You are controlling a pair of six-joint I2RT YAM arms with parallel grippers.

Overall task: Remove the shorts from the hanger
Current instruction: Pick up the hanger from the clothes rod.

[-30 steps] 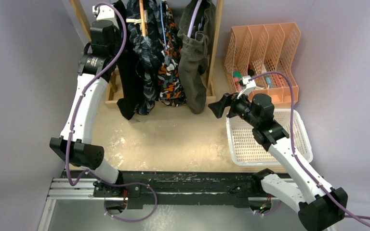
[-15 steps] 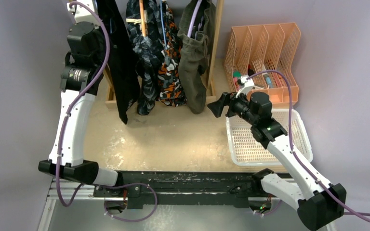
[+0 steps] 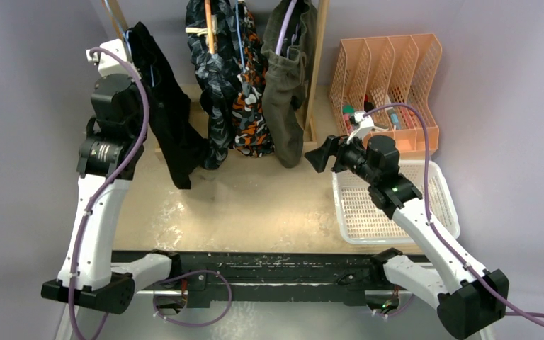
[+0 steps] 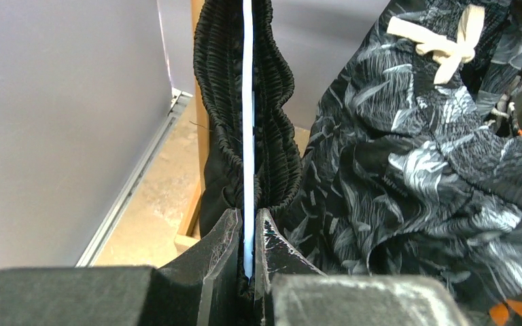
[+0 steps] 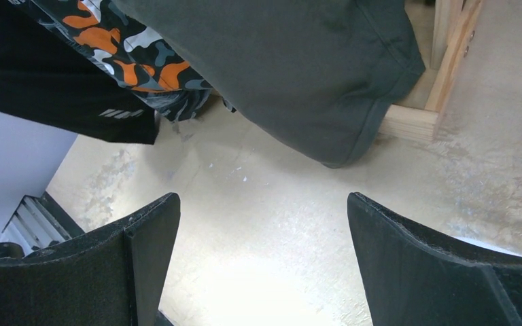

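Four pairs in view: the black shorts [image 3: 168,127] hang from the left tool [image 4: 247,227], off to the left of the others and slanting down toward the navy printed pair [image 3: 216,85], which hangs with the camo pair [image 3: 251,124] and olive pair [image 3: 283,106] at the wooden rack [image 3: 317,71]. Left tool is clenched on the black shorts' gathered waistband, with the pale hanger strip [image 4: 247,102] running between its fingers. Right tool [image 5: 262,204] is spread wide and grasps nothing, hovering over the tabletop [image 3: 255,205] near the olive pair's hem, beside the white basket [image 3: 397,219].
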